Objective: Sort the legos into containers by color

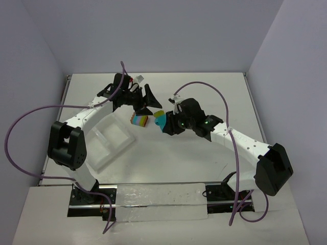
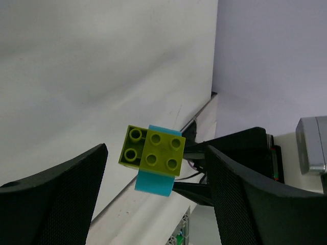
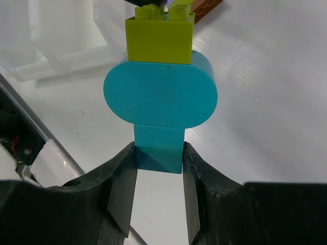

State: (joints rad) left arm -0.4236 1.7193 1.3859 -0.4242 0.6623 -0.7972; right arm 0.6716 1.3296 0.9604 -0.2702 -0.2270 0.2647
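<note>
The white desk [image 1: 194, 163] fills the middle of the top view, its surface matte and plain. A thin grey trim [image 1: 66, 102] runs along its left edge, and another shows at the far-right corner. Three pale lavender walls enclose it: the back wall [image 1: 153, 30] meets the far edge, the left wall [image 1: 20, 76] and the right wall [image 1: 301, 76] stand along the sides. Along the near edge a black rail [image 1: 163, 185] lies across the desk. Just in front of it lies a long strip of crinkled translucent plastic [image 1: 163, 201], stopping short of both near corners.
</note>
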